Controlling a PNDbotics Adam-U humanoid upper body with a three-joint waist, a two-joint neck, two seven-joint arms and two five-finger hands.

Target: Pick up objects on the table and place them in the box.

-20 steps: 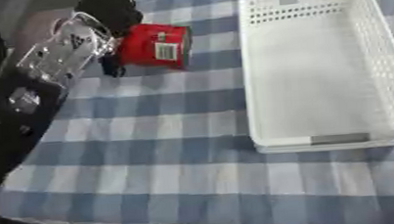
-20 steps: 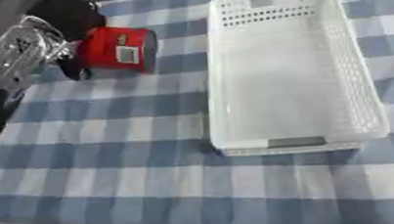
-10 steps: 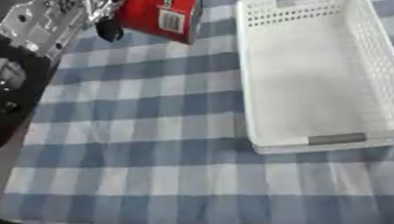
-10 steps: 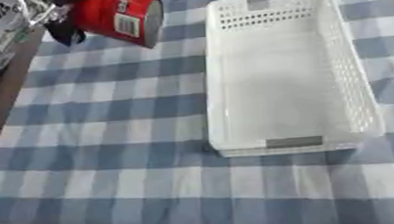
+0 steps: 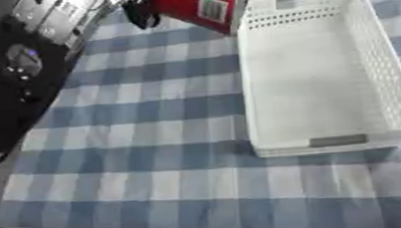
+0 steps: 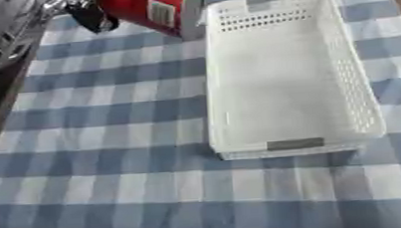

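Blue-and-white checked cloth covers the worktop from edge to edge, with a darker strip of floor or bench showing past its left side.

At the far end, near the top of both views, a red can with a white barcode label on its side hangs tilted above the cloth, its lower edge just over the near-left corner of the basket's far end. Its top is cut off by the edge of the view. The left robot hand has it: a dark finger shows curled against the can's left side, with silver and black arm parts running off toward the upper left corner. How the rest of the fingers lie I cannot tell, since most of the hand is beyond the top edge.

Right beside the red can, to its right, sits the white plastic basket, long and narrow, its length running away from the viewer. Its walls are pierced with rows of small holes, its floor is bare white, and a grey tab sits on the middle of its near rim. It rests flat on the cloth on the right half of the worktop.

Down the left side of the left eye view, a black part of the robot's body fills the space beside the cloth.
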